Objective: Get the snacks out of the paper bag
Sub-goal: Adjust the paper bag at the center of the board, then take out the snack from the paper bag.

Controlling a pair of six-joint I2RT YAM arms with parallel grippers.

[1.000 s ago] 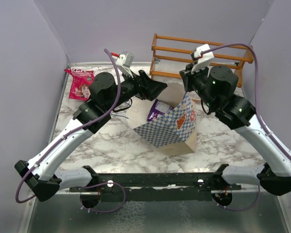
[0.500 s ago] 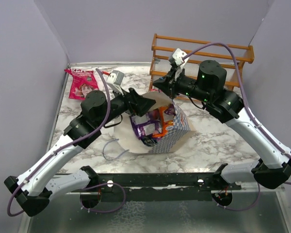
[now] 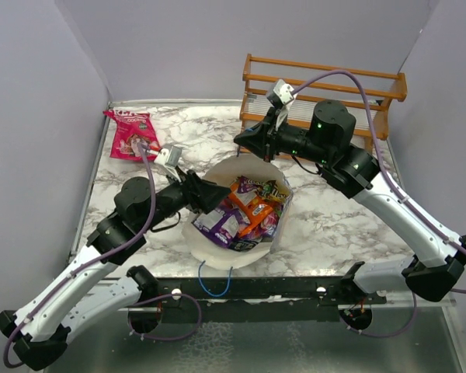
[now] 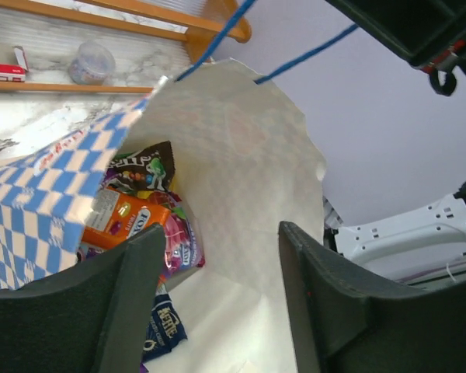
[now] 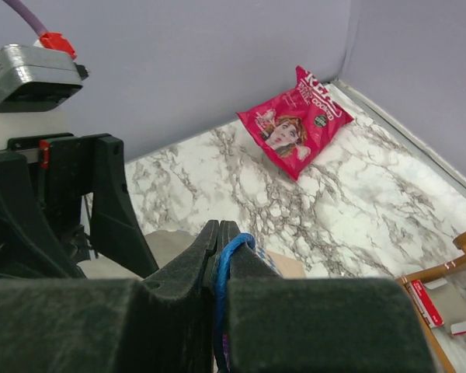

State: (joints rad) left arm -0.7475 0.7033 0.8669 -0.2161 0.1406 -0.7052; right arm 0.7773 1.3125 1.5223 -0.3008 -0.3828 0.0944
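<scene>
The right gripper [image 5: 219,229] is pinching the blue cord handle [image 5: 231,249], holding the paper bag [image 3: 241,163] open mid-bench [image 3: 334,225]. The left gripper [image 4: 217,241] is hovering at the bag's left rim with jaws spread, facing the snacks [image 3: 245,211] inside. It should be closing on the orange packet [image 4: 128,221] by one edge, avoiding the paper wall. The pink packet [image 3: 131,132] is lying far left, outside.
</scene>
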